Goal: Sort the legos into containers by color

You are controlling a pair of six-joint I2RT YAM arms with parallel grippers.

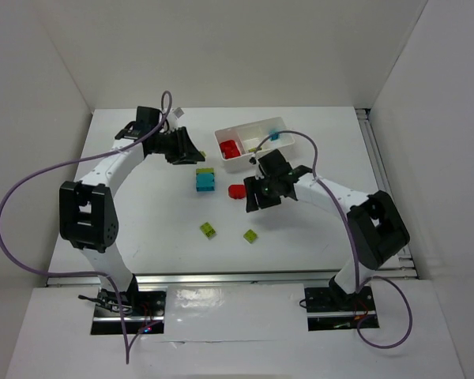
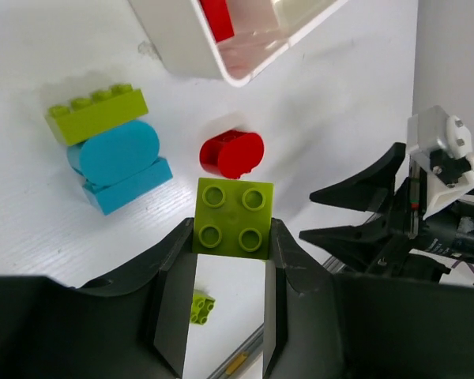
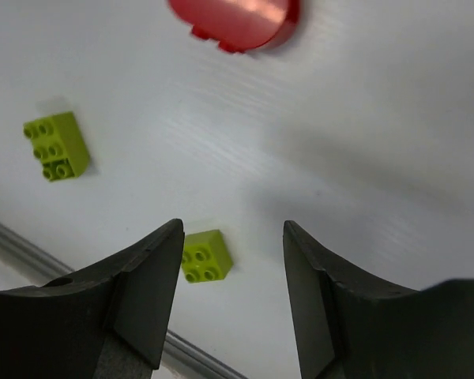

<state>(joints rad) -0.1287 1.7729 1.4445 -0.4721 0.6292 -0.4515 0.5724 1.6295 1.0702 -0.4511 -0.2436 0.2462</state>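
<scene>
The lime green brick (image 2: 233, 217) is clamped between the jaws of your left gripper (image 2: 231, 241), near the white tray (image 2: 182, 55), probably for carrying into its compartment. Your right gripper (image 3: 231, 233) hangs with jaws apart, the red brick (image 3: 237, 20) just ahead.

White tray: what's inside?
In the white tray, red bricks lie in the left compartment and a cyan brick in the right one. The right arm's cable partly hides the middle compartment; contents unclear.
</scene>
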